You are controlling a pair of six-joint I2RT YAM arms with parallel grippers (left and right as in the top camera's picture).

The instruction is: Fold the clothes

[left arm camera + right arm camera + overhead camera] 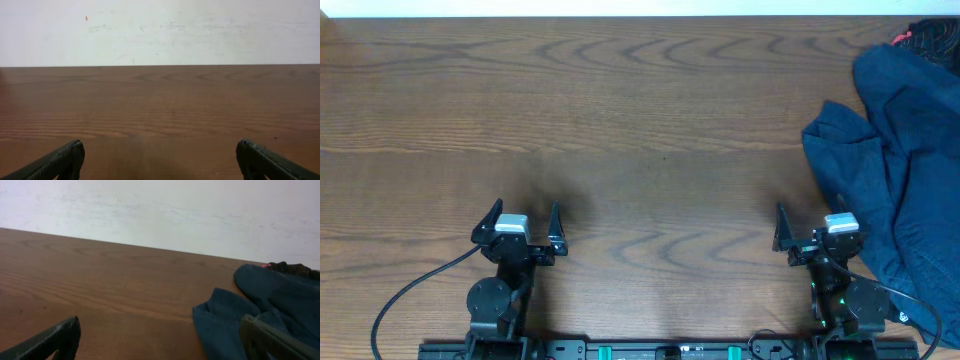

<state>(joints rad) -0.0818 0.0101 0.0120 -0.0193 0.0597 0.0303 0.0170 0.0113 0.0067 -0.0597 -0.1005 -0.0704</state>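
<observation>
Currently, one crumpled heap of dark navy blue soft cloth clothes (905, 170) lies at 2 o'clock, just beside the right gripper (818, 225); garment count indeterminable. Both right and left gripper (527, 210) gape wide, empty.

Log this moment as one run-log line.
navy clothes: crumpled heap at right, unfolded | left hand: open, empty, over bare wooden table | right hand: open, empty, at heap's edge

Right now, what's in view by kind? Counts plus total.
Grippers: 2, the left gripper and the right gripper, both open
Navy clothes heap: 1, number of garments in it can't be told
Dark item with a red bit, far right corner: 1
Total: 4
</observation>
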